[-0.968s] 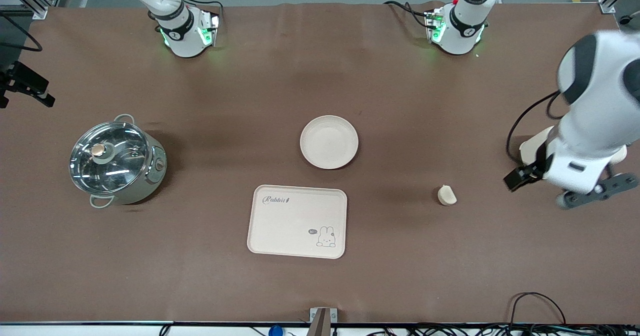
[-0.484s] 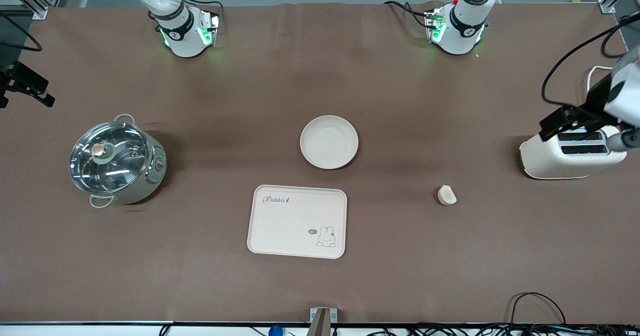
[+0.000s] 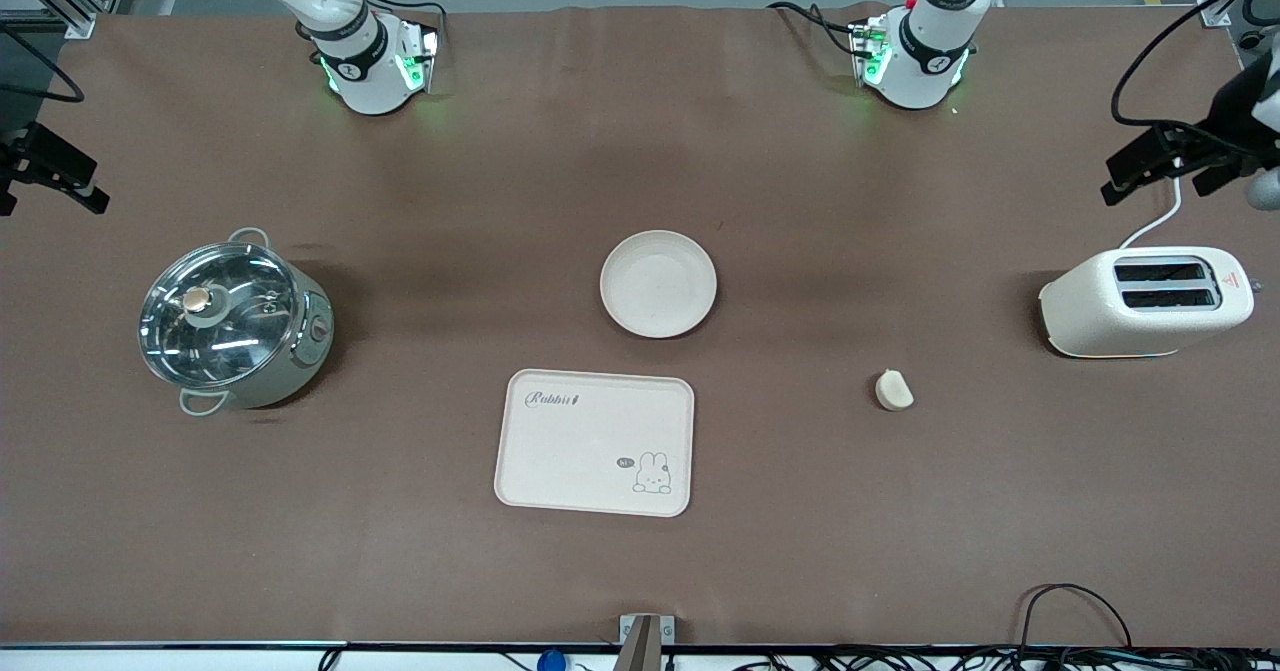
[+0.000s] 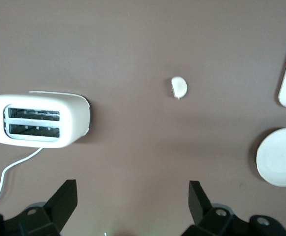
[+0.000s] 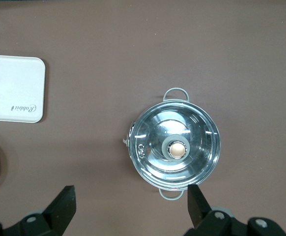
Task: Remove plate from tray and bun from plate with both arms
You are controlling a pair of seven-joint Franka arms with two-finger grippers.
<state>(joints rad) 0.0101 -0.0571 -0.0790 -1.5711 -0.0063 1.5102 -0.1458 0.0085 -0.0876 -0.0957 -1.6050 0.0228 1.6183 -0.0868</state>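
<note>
The round cream plate [image 3: 658,283] lies on the brown table, farther from the front camera than the rabbit tray [image 3: 595,442]. The small pale bun [image 3: 893,390] lies on the table between the tray and the toaster. My left gripper [image 4: 131,204] is open and empty, high over the table by the toaster; it shows at the edge of the front view [image 3: 1160,171]. Its wrist view shows the bun [image 4: 178,87] and the plate [image 4: 279,156]. My right gripper [image 5: 130,204] is open and empty, high over the table beside the pot; it shows at the left edge of the front view.
A cream toaster [image 3: 1145,301] with a white cord stands at the left arm's end of the table. A steel pot with a glass lid [image 3: 235,321] stands at the right arm's end. Cables lie along the table's edge nearest the front camera.
My left arm has swung up and away from over the toaster toward the robots' bases, uncovering the toaster. The plate, bun, tray and pot have not moved.
</note>
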